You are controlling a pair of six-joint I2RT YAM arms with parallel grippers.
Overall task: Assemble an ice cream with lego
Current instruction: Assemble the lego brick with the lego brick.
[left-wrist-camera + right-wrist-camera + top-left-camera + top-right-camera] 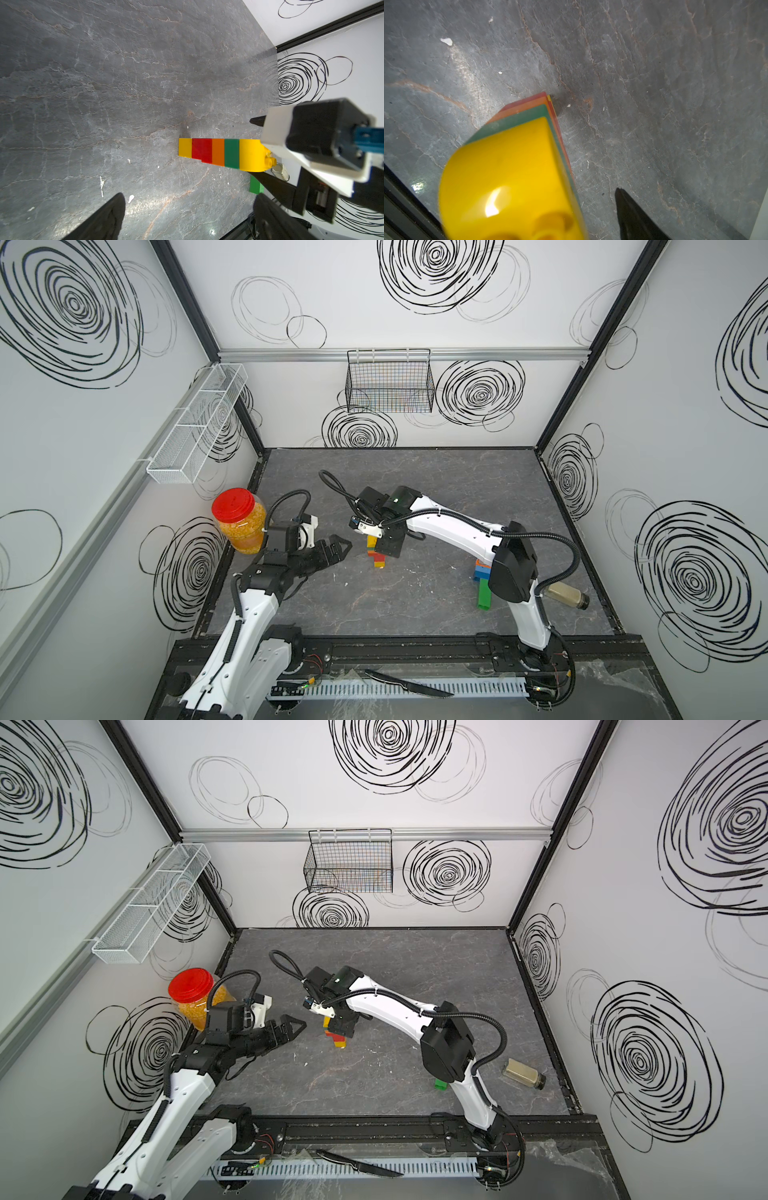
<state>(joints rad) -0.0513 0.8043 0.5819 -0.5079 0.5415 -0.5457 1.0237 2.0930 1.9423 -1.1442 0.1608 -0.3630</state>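
– At mid-counter, what stands under the right tool?
– A stack [376, 558] of lego stands upright on the grey counter [415, 489]. It runs yellow at the base, then red, orange and green, with a yellow dome [508, 176] with studs on top. The right tool [257, 148] hangs over it, jaws apart astride the dome. One finger [631, 216] is clearly off the plastic, so it grips nothing.
– And the left tool?
– The left tool [343, 549] is spread wide and empty, pointing at the stack from near it.
– Which step is this?
– My reading: the dome looks seated, and this is the moment of release. The cone and one scoop look done. Next, the right tool needs to rise straight up so it does not tip the tall, narrow stack, then fetch another piece. By the right arm's base lie spare bricks [483, 589], blue, orange and green, partly hidden by that arm.
– Any containers?
– Four. A jar [239, 526] with its red lid on, full of yellow grains, stands at the counter's left edge. A small bottle [523, 1073] lies on its side near the right edge, holding something tan. A black wire basket [390, 381] hangs on the back wall. A white mesh tray [195, 427] with three compartments hangs on the left wall. Nothing shows in either.
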